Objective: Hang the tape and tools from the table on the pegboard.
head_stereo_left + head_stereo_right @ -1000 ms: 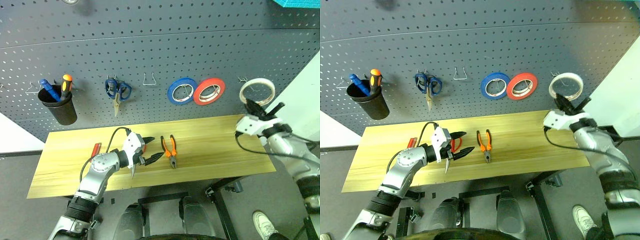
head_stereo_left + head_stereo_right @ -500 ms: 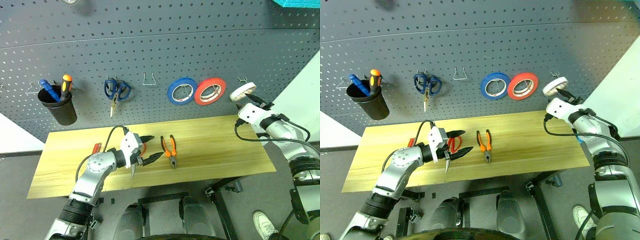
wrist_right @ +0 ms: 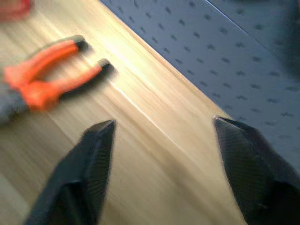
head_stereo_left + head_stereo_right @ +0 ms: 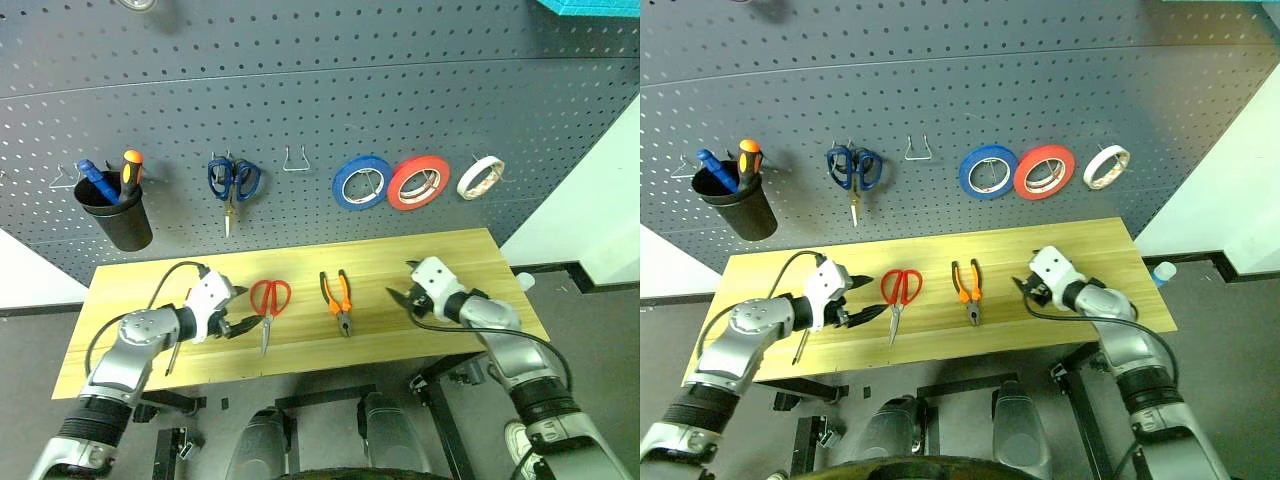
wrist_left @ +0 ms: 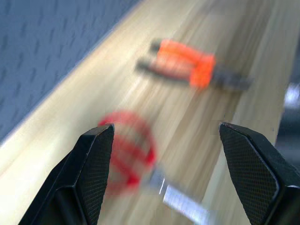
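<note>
The right tool (image 4: 402, 297) hovers low over the table (image 4: 480, 255) with its black fingers spread wide and empty, pointing toward the pliers (image 4: 341, 299). The left tool (image 4: 243, 322) also stands open and empty, just beside the red-handled scissors (image 4: 268, 304).

The whitish tape (image 4: 480, 176) hangs on a wire hook of the pegboard (image 4: 320, 90), right of the red roll (image 4: 418, 182); scissors and pliers lie flat on the table.

Risks, as I judge them: the pliers' smooth rubbery orange-and-black handles splay apart, so a pinch on one handle could let the tool swing. The thin steel blades of the scissors lie flush on the grainy wood, so the fingers may skid and push them away.
</note>
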{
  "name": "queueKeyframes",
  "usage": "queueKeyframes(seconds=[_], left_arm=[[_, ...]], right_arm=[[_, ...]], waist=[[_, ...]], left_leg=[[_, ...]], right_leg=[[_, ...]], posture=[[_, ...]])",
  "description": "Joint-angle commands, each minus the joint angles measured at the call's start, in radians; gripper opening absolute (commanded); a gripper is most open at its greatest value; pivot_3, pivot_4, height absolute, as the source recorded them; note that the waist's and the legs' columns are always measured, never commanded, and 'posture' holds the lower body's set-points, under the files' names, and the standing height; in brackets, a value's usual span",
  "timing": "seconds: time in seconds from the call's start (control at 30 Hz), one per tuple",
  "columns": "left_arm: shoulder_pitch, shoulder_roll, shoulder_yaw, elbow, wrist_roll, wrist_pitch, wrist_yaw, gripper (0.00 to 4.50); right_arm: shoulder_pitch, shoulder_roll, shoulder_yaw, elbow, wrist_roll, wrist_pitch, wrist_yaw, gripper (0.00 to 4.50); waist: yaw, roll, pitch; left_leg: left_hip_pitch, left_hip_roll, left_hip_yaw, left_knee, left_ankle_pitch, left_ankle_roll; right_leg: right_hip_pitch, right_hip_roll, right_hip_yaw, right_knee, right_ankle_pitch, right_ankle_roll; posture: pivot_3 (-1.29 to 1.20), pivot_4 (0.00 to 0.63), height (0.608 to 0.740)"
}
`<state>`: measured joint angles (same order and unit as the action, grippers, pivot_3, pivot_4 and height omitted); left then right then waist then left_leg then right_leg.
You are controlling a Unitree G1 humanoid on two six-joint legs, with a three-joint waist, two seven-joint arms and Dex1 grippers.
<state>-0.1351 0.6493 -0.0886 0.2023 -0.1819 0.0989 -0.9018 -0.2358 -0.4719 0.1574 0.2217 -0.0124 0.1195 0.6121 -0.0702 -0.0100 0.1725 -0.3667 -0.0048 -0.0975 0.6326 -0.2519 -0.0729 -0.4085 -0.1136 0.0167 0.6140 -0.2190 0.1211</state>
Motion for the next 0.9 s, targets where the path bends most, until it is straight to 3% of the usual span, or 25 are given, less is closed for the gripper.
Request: queueKeyframes(seconds=[0.03, 0.2, 0.37, 0.6, 0.9], left_arm=[[-0.038, 0.041, 0.039, 0.074, 0.001, -0.041, -0.051, 3.72], [-0.076, 0.080, 0.029, 0.189, -0.005, -0.094, -0.174, 3.72], [-0.117, 0.113, 0.020, 0.335, 0.040, -0.170, -0.242, 3.72], [-0.131, 0.106, 0.036, 0.374, 0.037, -0.193, -0.270, 3.72], [-0.093, 0.073, 0.054, 0.336, 0.021, -0.188, -0.257, 3.72]], right_arm=[[-0.022, 0.071, 0.034, -0.112, 0.013, 0.291, -0.027, 4.43], [-0.090, 0.208, 0.087, -0.176, 0.003, 0.637, -0.101, 4.43], [-0.181, 0.332, 0.114, -0.118, -0.017, 0.817, -0.196, 4.43], [-0.288, 0.464, 0.102, 0.083, -0.042, 0.856, -0.342, 4.43], [-0.388, 0.543, 0.049, 0.334, -0.049, 0.783, -0.471, 4.43]], waist=[[0.002, 0.000, 0.000], [0.001, 0.000, 0.000], [-0.001, -0.001, 0.000], [-0.002, -0.001, 0.000], [-0.007, 0.000, 0.001]], left_leg=[[-0.001, 0.000, 0.000, 0.000, 0.000, 0.000], [-0.006, 0.000, 0.000, 0.000, 0.000, 0.000], [-0.007, 0.000, 0.000, -0.001, 0.000, 0.000], [-0.009, 0.000, 0.000, -0.003, 0.000, 0.000], [-0.009, 0.001, 0.000, -0.004, 0.000, 0.000]], right_leg=[[-0.001, 0.000, 0.000, 0.000, 0.000, 0.000], [-0.006, 0.000, 0.000, 0.000, 0.003, -0.003], [-0.009, 0.001, 0.000, 0.001, 0.003, -0.003], [-0.012, 0.001, 0.000, 0.002, 0.004, 0.000], [-0.013, 0.001, 0.000, 0.003, 0.004, 0.001]], posture=[[-0.10, 0.118, 0.730], [-0.09, 0.120, 0.730], [-0.10, 0.131, 0.730], [-0.10, 0.154, 0.730], [-0.08, 0.152, 0.730]])
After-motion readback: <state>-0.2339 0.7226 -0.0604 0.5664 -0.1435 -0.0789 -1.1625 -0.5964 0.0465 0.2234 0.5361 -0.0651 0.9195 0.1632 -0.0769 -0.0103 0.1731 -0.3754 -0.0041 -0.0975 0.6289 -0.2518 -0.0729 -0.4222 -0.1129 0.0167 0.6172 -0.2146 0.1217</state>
